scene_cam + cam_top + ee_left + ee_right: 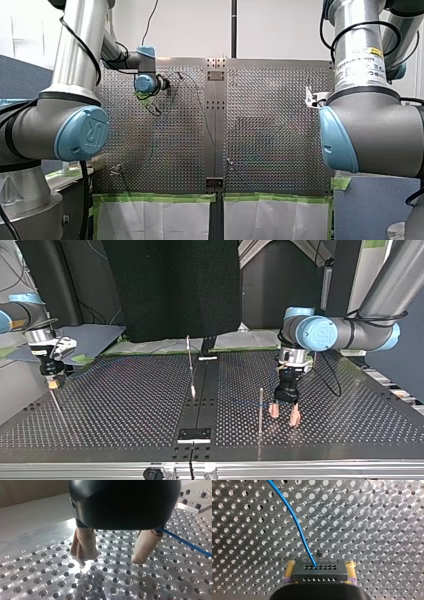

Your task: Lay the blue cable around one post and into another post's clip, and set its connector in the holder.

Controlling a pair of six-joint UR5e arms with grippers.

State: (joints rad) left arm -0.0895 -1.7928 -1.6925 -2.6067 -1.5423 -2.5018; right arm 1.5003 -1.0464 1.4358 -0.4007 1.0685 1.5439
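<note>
The perforated metal tabletop [125, 405] carries an upright post [260, 410] beside its middle strip, a second post [190, 365] on the strip, and a dark plate [194, 435] at the edge farthest from the arms. A blue cable [185, 542] runs low over the holes.

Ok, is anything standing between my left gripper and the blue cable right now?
Nothing visible does. In the left wrist view the left gripper is open over the perforated table, with nothing in its gap. The blue cable runs close beside the outer side of one finger, outside the gap.

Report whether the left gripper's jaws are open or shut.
Open. In the left wrist view the left gripper shows its beige pads well apart.
</note>
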